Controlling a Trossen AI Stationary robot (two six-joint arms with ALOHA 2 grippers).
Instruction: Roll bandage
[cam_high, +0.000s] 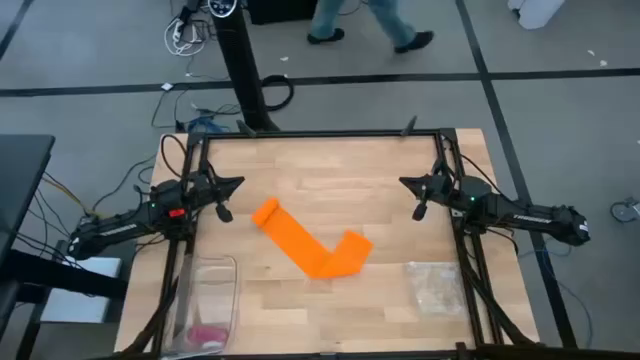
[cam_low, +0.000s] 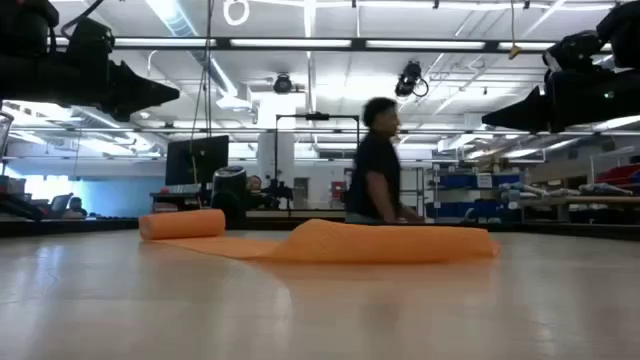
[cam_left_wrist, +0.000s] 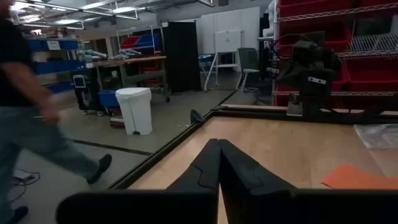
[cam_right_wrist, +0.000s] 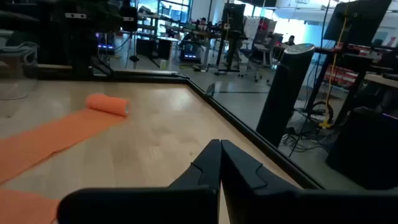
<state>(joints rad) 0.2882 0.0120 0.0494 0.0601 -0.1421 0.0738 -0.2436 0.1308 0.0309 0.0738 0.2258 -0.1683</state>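
The orange bandage (cam_high: 312, 247) lies flat on the wooden table near its middle. Its far left end is wound into a small roll (cam_high: 264, 213), also seen in the right wrist view (cam_right_wrist: 107, 103) and the low view (cam_low: 182, 223). Its right end is folded back over itself (cam_high: 353, 247). My left gripper (cam_high: 238, 183) hovers shut at the table's left side, above and left of the roll. My right gripper (cam_high: 404, 183) hovers shut at the table's right side, clear of the bandage. In their wrist views the left fingers (cam_left_wrist: 219, 163) and the right fingers (cam_right_wrist: 219, 163) are pressed together with nothing between them.
A clear plastic container (cam_high: 208, 300) with a small pink bundle (cam_high: 208, 335) stands at the near left. A clear plastic bag (cam_high: 436, 285) lies at the near right. A black frame (cam_high: 320, 135) rims the table. A person walks on the floor beyond the far edge (cam_high: 370, 22).
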